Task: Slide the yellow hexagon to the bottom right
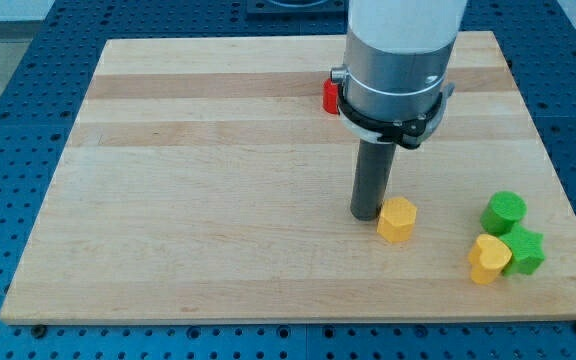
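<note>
The pale, striped wooden tabletop (pixel 218 200) lies on a blue perforated bench (pixel 8 60). My tip (pixel 366 216), the lower end of the straight dark rod that serves as the tool, rests on the tabletop right of centre and a little toward the bottom edge; being a plain rod, it has nothing to open or close and holds nothing. The small yellow hexagonal block (pixel 397 219) sits just beside the tip, on its right and slightly lower in the view, so close that they seem to touch, though I cannot tell for certain. Near the bottom right corner stands a cluster of three: a round green cylinder block (pixel 504 212) uppermost, a green star-shaped block (pixel 524 250) below it, and a yellow heart-shaped block (pixel 488 258) pressed against the star's left side. The hexagon is apart from this cluster, to its left. A small red block (pixel 330 95), shape unclear, peeks out beside the arm's grey and white housing (pixel 396 60) near the top edge.
</note>
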Controlling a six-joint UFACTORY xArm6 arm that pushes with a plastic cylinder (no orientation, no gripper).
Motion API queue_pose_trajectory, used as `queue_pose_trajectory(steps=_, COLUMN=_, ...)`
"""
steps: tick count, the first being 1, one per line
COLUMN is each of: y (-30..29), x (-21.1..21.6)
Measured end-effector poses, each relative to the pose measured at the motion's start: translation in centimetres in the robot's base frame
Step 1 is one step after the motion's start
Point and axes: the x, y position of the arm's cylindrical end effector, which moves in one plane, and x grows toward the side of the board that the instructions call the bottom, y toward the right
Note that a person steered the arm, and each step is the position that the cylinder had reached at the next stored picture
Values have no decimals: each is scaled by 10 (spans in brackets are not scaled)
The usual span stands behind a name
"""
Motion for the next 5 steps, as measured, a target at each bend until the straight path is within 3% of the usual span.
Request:
queue_pose_trajectory(steps=2, y=1, x=15)
queue_pose_trajectory(steps=5, y=71, x=15)
